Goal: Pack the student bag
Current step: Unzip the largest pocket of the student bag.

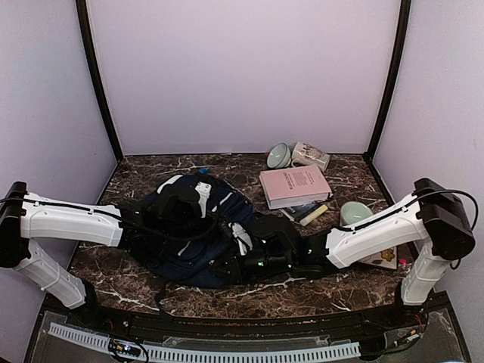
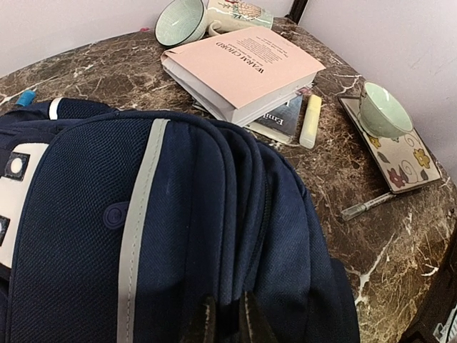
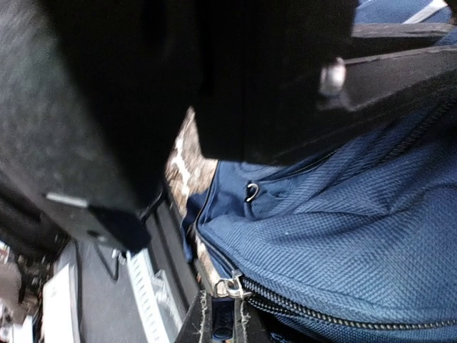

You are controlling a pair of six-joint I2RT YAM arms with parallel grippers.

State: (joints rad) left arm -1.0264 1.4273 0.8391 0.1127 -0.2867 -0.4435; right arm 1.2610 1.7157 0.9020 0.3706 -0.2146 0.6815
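The student bag (image 1: 193,234), a navy-blue backpack with grey-white stripe trim, lies flat on the left half of the table. My left gripper (image 2: 227,321) is shut on a fold of the bag's fabric (image 2: 235,236) near its top edge. My right gripper (image 3: 227,321) is shut on the blue zipper pull (image 3: 223,325) at the end of a zip (image 3: 343,318) on the bag's near side (image 3: 335,236). From above, both grippers sit over the bag, the left gripper (image 1: 178,208) and the right gripper (image 1: 261,257).
A pink book (image 1: 293,185) lies on a dark book right of the bag, with a yellow highlighter (image 1: 314,215). Two green bowls (image 1: 278,156) (image 1: 354,212), a patterned mug (image 1: 310,156), a floral plate (image 2: 400,161) and a pen (image 2: 368,206) lie at the right.
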